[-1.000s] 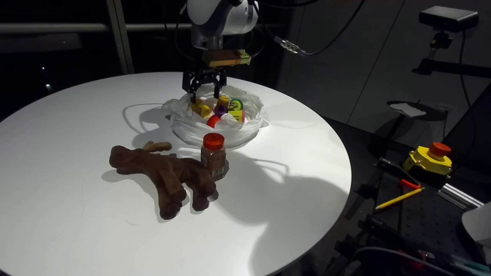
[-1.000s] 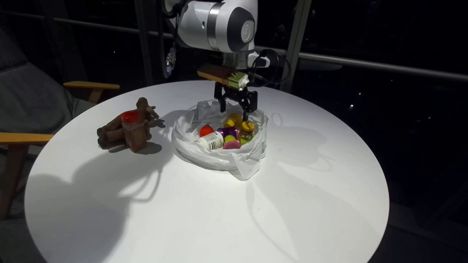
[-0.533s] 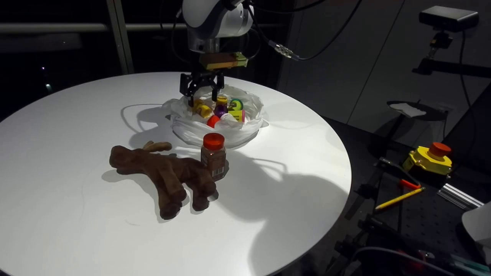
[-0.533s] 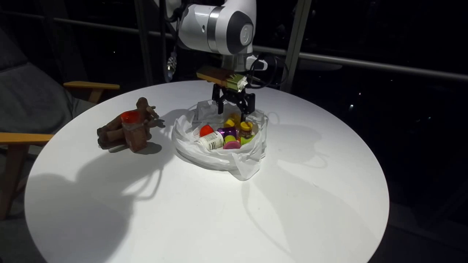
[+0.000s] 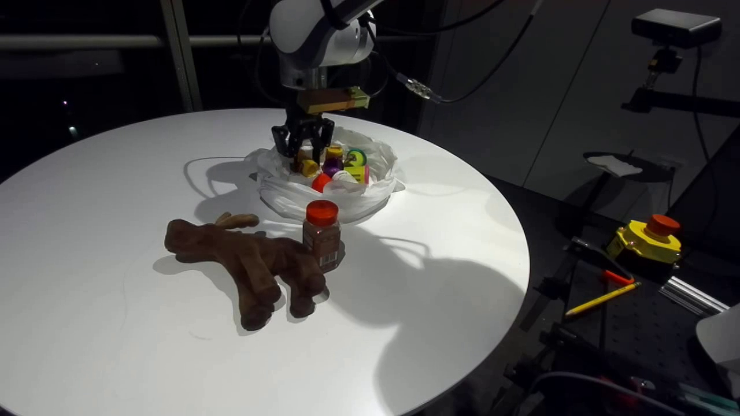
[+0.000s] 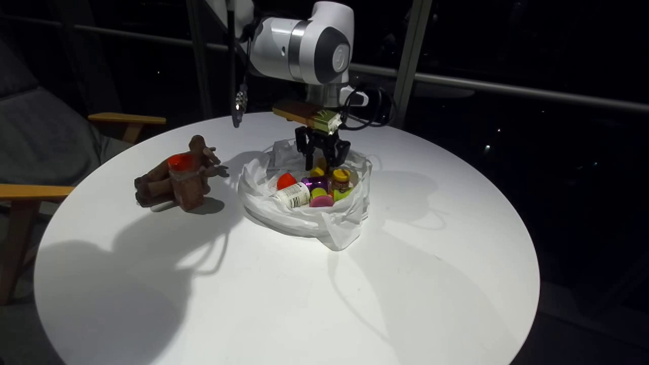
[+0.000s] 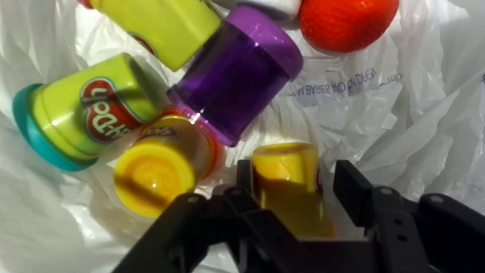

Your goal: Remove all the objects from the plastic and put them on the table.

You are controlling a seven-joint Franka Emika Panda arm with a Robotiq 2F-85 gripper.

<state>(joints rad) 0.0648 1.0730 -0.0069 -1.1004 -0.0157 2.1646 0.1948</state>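
The whitish plastic (image 6: pixel 299 225) lies bunched on the white table (image 6: pixel 314 304), holding several toy pieces. In the wrist view my gripper (image 7: pixel 294 174) straddles a yellow tub (image 7: pixel 286 163); the left finger is close against it, and a gap shows on the right. Around it lie a purple tub (image 7: pixel 238 72), a yellow-lidded tub (image 7: pixel 153 176), a green tub (image 7: pixel 102 113), a yellow-green tub (image 7: pixel 166 26) and a red piece (image 7: pixel 346 22). A white bottle (image 6: pixel 294 195) rests there too. Outside the plastic are the brown plush toy (image 5: pixel 248 254) and the upright red-capped bottle (image 5: pixel 322 242).
A chair (image 6: pixel 45 137) stands beyond the table's edge in an exterior view. Off the table, a dark bench (image 5: pixel 618 323) carries a yellow box with a red button (image 5: pixel 647 240) and a pencil (image 5: pixel 603 299). A camera (image 5: pixel 676 28) is mounted above it.
My gripper has come down into the plastic, and its fingers have drawn partly together on either side of the yellow tub. The plush toy and red-capped bottle have not moved.
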